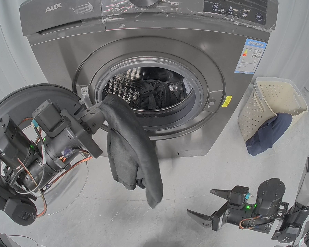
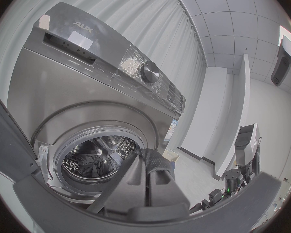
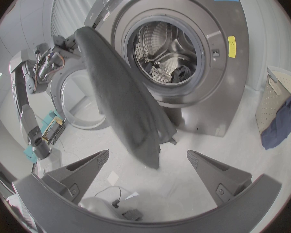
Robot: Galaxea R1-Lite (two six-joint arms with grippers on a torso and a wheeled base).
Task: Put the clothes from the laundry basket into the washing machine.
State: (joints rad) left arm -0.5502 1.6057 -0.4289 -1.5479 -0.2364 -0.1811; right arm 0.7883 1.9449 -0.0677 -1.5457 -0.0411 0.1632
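Gripped garment (image 1: 134,148) in left tool (image 1: 99,115), clamped tight at the washer (image 1: 182,48) mouth. Hung it lengthwise, straight down: top at the door rim, tail pointing floorward. Held right tool (image 1: 199,201) spread apart, low. Spotted blue cloth (image 1: 267,134) spilling from basket (image 1: 281,93).

A pale grey curtain (image 2: 145,26) is hanging in long folds at the back, a tiled ceiling (image 2: 242,13) is running overhead, and a white partition (image 2: 207,110) is standing off to one side. Down on the light floor (image 1: 202,175), a thin dark cable (image 3: 119,193) is curling just beside a white paper square (image 3: 113,178).
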